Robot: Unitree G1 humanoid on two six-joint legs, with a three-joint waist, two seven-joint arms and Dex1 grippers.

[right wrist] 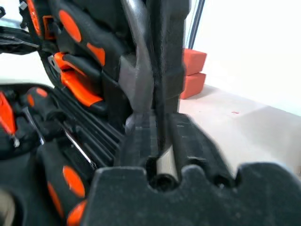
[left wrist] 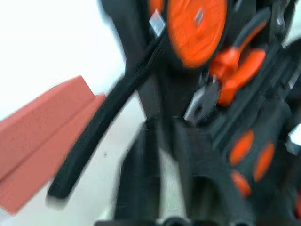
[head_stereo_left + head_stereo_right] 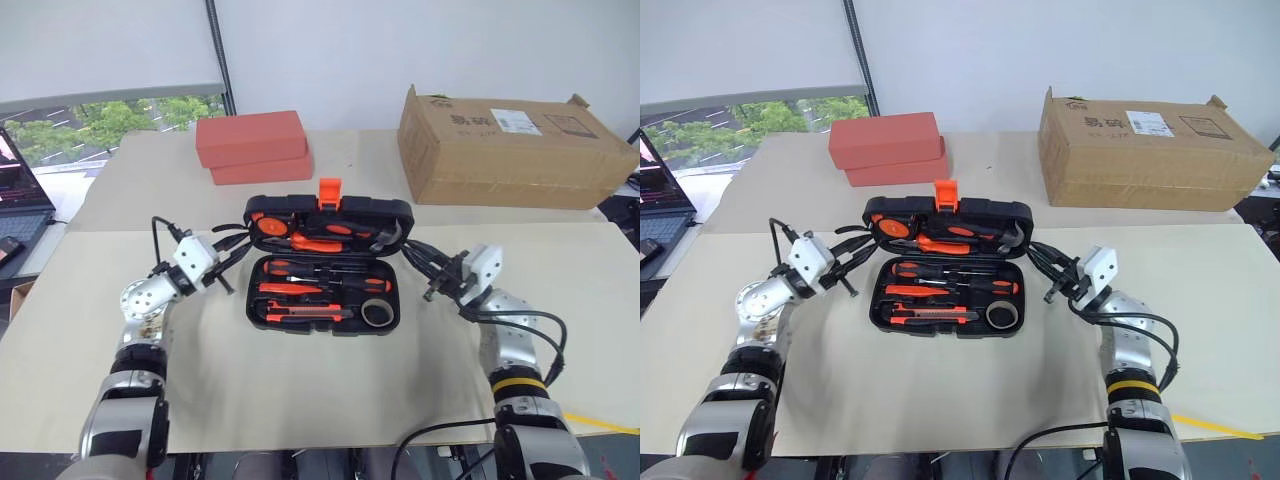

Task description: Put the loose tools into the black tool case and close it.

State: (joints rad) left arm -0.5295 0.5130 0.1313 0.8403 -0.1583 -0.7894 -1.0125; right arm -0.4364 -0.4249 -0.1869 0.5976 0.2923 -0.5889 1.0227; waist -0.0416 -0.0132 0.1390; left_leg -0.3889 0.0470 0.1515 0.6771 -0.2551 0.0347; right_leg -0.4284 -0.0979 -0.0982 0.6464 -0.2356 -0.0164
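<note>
The black tool case (image 3: 325, 265) lies open mid-table, its lid (image 3: 330, 222) raised on a slant with the orange latch (image 3: 329, 192) on top. In the base rest black-and-orange screwdrivers (image 3: 300, 268), a slim orange screwdriver (image 3: 290, 288), the utility knife (image 3: 305, 315) and the tape ring (image 3: 376, 314). My left gripper (image 3: 236, 255) is at the lid's left end, fingers slightly parted, with bare table showing between them in the left wrist view. At the lid's right end, my right gripper (image 3: 418, 258) is also slightly parted, and the lid's rim (image 1: 157, 70) stands just past its fingertips.
Two stacked red-orange boxes (image 3: 252, 146) sit behind the case on the left. A brown cardboard box (image 3: 510, 150) stands at the back right. A laptop (image 3: 18, 205) is off the table's left edge. Pliers (image 3: 315, 243) and a hammer (image 3: 385, 238) sit in the lid.
</note>
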